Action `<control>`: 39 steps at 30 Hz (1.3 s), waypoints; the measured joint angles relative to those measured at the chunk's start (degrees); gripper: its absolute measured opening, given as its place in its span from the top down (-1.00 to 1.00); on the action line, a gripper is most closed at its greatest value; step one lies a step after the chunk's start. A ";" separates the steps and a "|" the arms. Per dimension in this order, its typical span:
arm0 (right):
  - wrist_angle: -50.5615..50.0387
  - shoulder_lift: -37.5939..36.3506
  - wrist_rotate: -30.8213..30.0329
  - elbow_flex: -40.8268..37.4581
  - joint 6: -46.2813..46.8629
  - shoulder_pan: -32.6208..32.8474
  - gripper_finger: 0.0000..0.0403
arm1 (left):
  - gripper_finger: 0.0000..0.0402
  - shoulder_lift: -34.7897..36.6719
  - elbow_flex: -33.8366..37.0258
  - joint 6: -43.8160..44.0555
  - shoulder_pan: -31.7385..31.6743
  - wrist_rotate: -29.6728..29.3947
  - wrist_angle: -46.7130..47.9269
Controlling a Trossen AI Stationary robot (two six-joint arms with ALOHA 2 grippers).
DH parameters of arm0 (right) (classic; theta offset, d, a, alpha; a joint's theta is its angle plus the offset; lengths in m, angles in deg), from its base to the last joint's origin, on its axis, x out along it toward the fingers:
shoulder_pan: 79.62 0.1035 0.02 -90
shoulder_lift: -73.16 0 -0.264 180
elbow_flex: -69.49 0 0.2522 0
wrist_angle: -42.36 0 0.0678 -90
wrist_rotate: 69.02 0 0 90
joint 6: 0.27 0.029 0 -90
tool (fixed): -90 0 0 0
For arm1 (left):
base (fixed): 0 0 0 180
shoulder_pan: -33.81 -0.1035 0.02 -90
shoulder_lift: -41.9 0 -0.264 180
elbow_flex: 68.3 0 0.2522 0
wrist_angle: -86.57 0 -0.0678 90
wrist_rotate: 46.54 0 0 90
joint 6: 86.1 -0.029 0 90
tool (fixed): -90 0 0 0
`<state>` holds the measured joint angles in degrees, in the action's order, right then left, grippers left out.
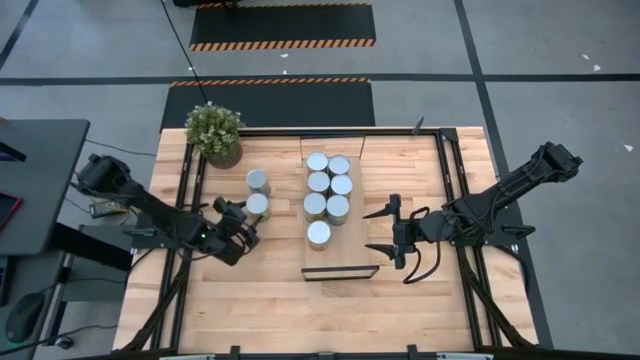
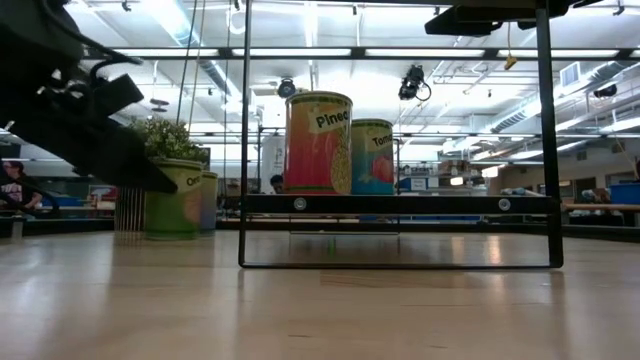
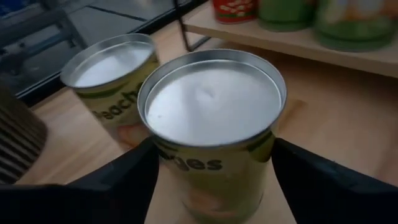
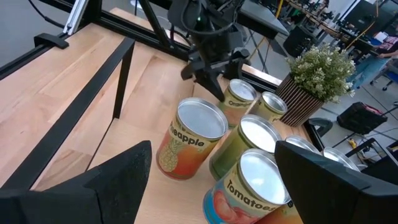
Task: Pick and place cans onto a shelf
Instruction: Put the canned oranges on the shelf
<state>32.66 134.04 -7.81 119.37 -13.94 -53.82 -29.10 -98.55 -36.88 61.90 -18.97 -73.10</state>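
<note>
- Left gripper [image 1: 252,222] on the table left of the shelf [image 1: 340,268], fingers [image 3: 323,180] spread either side of a green can [image 3: 214,130] — flanking it, grip not clear.
- Second loose can [image 1: 258,182] just beyond, near the plant [image 1: 214,132].
- Seven cans [image 1: 328,188] standing on the shelf.
- Right gripper [image 1: 397,233] beside the shelf — open, empty.

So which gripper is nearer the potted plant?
The left gripper: it sits just below the potted plant, around a can. The right gripper waits beyond the shelf, fingers open.
</note>
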 joint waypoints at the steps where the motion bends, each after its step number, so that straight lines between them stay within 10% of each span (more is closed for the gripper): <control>1: 0.00 0.00 0.00 0.00 0.00 0.00 -0.73 | -0.49 0.74 0.00 -0.35 0.66 0.42 0.13; 23: 2.41 -0.09 -0.01 0.28 1.07 -1.70 -0.73 | -0.48 8.56 -14.98 -30.27 -1.47 6.03 -1.99; 39: 7.22 -0.02 12.17 0.33 5.40 -11.39 -0.73 | -0.48 2.20 -21.22 -53.12 -13.22 31.11 -31.85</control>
<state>39.88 134.02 4.35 119.69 -8.54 -65.21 -26.90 -119.77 -90.00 48.68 12.14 -104.95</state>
